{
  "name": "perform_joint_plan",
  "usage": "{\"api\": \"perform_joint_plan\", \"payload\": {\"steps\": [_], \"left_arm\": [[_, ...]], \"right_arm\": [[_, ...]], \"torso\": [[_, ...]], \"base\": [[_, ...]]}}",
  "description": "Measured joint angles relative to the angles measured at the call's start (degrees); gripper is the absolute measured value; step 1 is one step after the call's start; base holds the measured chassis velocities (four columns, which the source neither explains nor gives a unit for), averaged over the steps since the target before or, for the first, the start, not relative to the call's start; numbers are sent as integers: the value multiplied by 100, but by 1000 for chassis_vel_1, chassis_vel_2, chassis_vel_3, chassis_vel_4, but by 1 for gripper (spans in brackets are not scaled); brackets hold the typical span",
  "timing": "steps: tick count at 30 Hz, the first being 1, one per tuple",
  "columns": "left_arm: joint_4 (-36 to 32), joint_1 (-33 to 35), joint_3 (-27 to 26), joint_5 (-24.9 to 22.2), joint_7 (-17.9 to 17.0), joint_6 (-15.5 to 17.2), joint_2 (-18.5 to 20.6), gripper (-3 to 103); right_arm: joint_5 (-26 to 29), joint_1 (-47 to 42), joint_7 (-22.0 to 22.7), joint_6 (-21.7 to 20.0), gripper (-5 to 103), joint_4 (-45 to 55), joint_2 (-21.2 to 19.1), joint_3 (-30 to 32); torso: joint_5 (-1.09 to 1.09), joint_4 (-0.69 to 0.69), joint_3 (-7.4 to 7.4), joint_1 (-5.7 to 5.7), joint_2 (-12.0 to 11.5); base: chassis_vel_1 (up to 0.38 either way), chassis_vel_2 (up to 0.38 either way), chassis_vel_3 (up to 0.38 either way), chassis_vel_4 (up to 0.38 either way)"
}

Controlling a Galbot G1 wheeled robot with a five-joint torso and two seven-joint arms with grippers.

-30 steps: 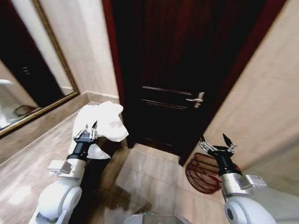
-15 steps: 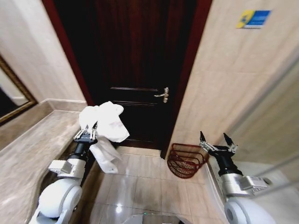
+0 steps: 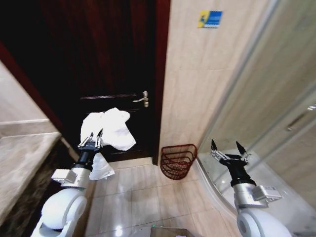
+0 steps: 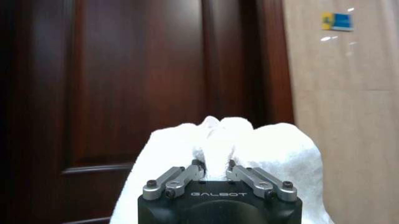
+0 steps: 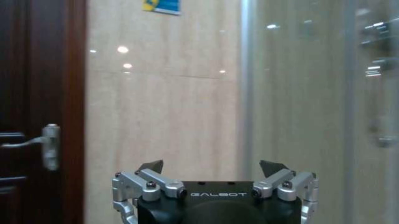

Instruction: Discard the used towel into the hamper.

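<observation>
A white towel (image 3: 111, 129) hangs crumpled from my left gripper (image 3: 91, 140), which is shut on it and held up at the left of the head view. In the left wrist view the towel (image 4: 224, 144) bulges out between the closed fingers (image 4: 187, 175), draping down both sides. The hamper (image 3: 177, 160), a small reddish-brown open-weave basket, stands on the floor against the beige wall, right of the door. My right gripper (image 3: 227, 149) is raised at the right, open and empty, right of the hamper. The right wrist view shows its fingertips (image 5: 153, 166) spread wide apart.
A dark wooden door (image 3: 106, 64) with a metal handle (image 3: 141, 98) fills the left background. A stone counter (image 3: 22, 163) runs along the far left. A glass shower wall (image 3: 276, 98) and its curved base (image 3: 217, 182) stand at the right. Tiled floor (image 3: 148, 192) lies open between.
The whole view has swung to the right: the door and counter shifted left and the hamper moved toward the centre. Both arms keep their poses, the left still holding the towel.
</observation>
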Motion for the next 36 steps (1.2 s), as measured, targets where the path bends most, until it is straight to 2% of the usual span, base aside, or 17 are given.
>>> {"api": "perform_joint_plan", "payload": {"steps": [8,9,15,28,36], "left_arm": [[69,-9,65,2,-27,-63,-64,13],[97,22,83,-2,-44,-97,-72,13],[176,45,96,-12,-72,-213,-94,13],[278,25,123,9,-105,-203,-121,13],[320,32,106,2,-118,-145,-115,13]], "right_arm": [[86,-3,44,142,100,0,-4,14],[93,0,55,144,100,0,-7,15],[111,29,83,144,100,0,-12,3],[118,35,90,196,100,0,-3,12],[117,58,103,205,100,0,18,2]], "torso": [[0,-1,-23,-18,-43],[0,-4,-40,-34,-76],[0,0,-135,-115,-251],[0,0,-269,-233,-502],[0,0,-415,-356,-772]], "base": [[-113,-115,-129,-124],[-95,-81,-108,-101],[-78,-53,-54,-56],[0,0,0,0],[0,0,0,0]]}}
